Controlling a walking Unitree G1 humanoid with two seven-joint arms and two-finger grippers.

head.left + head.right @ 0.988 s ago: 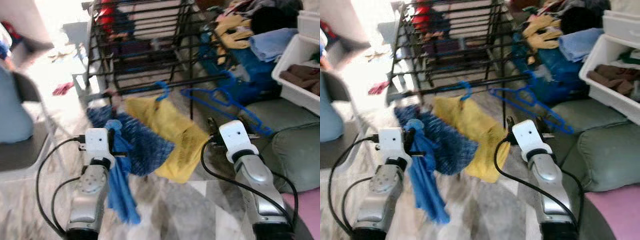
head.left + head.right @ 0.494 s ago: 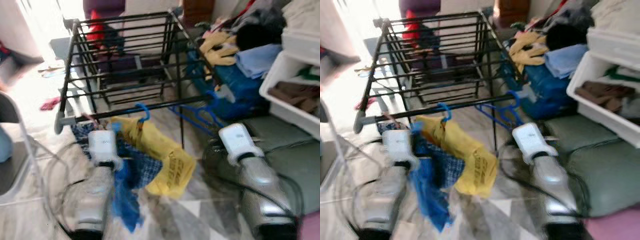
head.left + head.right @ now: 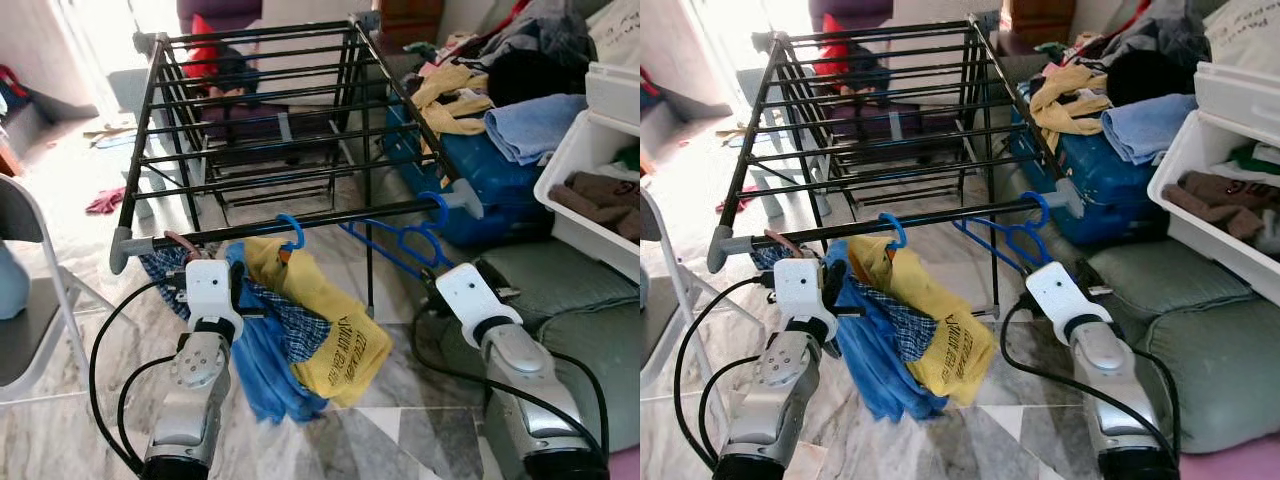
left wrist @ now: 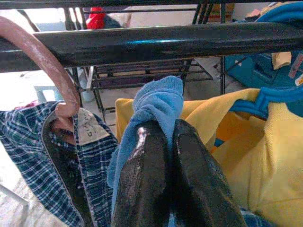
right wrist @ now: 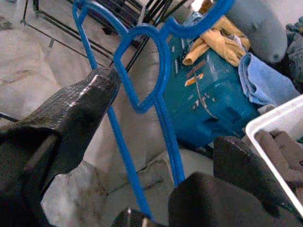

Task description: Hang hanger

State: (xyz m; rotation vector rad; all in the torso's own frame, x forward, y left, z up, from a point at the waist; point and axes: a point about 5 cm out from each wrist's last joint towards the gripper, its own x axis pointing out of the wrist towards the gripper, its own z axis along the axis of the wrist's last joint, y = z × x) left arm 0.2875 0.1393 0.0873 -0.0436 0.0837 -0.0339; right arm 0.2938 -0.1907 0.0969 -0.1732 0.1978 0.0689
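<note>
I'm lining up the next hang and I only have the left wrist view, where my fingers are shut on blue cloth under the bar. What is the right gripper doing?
Observer: The right gripper is open and aimed at an empty blue hanger, which shows between its fingers, not gripped.
Operator: Where does that hanger hang?
Observer: Its hook is over the rack's front bar, near the bar's right end.
Operator: How low does my cloth reach?
Observer: The blue cloth trails from the left gripper well down toward the floor, beside the yellow garment.
</note>
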